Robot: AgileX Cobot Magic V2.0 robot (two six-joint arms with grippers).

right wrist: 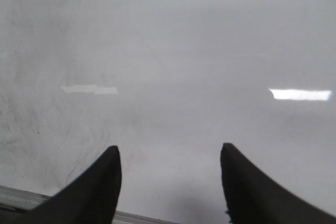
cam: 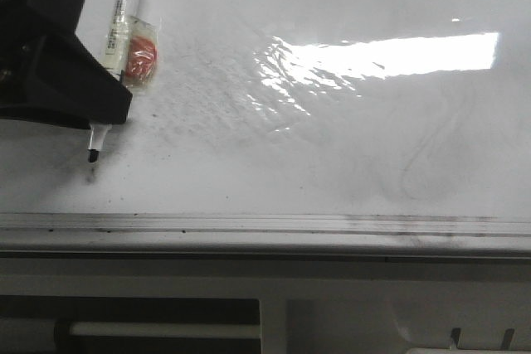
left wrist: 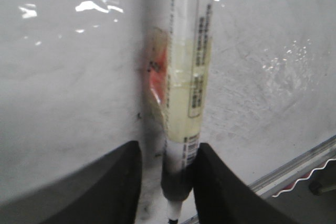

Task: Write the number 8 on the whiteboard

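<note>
Front view: left pincer is around the marker, tip down near the whiteboard; right pincer open.

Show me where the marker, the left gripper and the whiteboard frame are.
marker [cam: 123,18]: front view, on its labelled barrel.
left gripper [left wrist: 168,169]: left wrist view, midway between the jaws around the marker.
whiteboard frame [cam: 332,224]: front view, on the metal bottom edge.

Marker at whiteboard's left, tip near front edge
</note>
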